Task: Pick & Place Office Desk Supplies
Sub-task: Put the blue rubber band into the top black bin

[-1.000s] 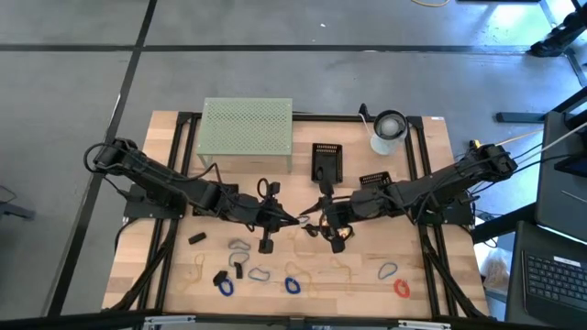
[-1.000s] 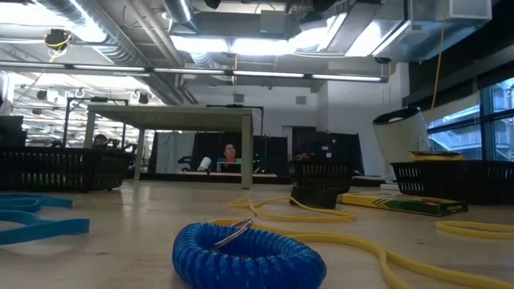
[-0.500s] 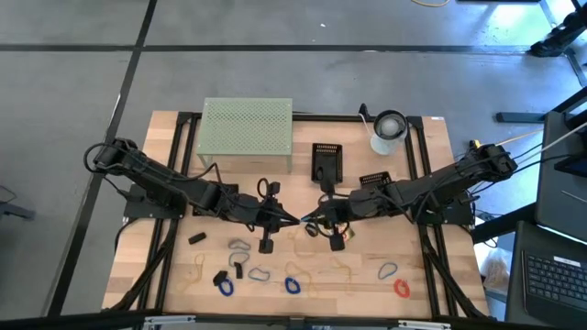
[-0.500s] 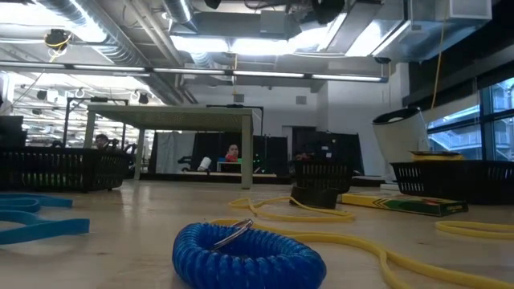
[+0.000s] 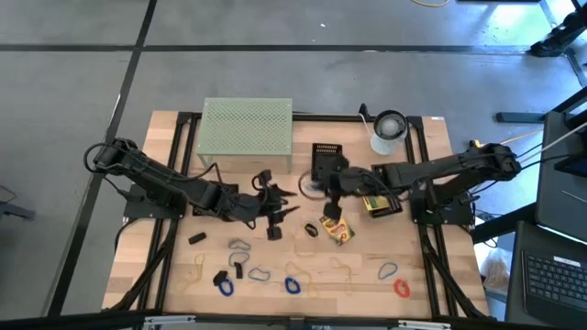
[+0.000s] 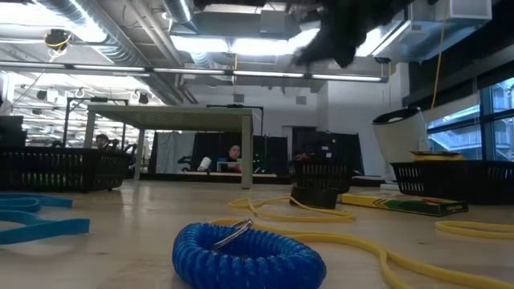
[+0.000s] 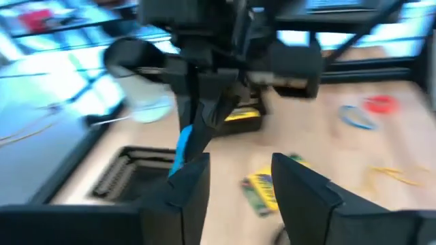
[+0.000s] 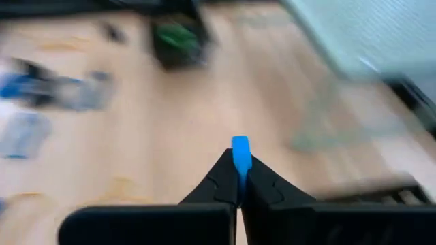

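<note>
- Table point(image 5: 440, 275) of pale wood carries everything, both dark arms reaching in toward its middle.
- Mesh stand point(image 5: 246, 128), pale green, sits at the far side, left of centre.
- White device with a dark-rimmed head stands at the far right.
- Right gripper point(image 8: 239, 178), at the near edge of the black tray point(image 5: 326, 158), is pinched tight on a blue strip point(image 8: 240, 153).
- Left gripper point(image 7: 235, 187), near the middle and left of the right one, has its fingers parted and holds nothing.
- Crayon box point(image 5: 337, 229) lies at the centre, nearer than the right gripper; a second box point(image 5: 377, 204) lies to its right.
- Loop clips, blue point(image 5: 292, 285) and red point(image 5: 402, 288), lie along the near edge.
</note>
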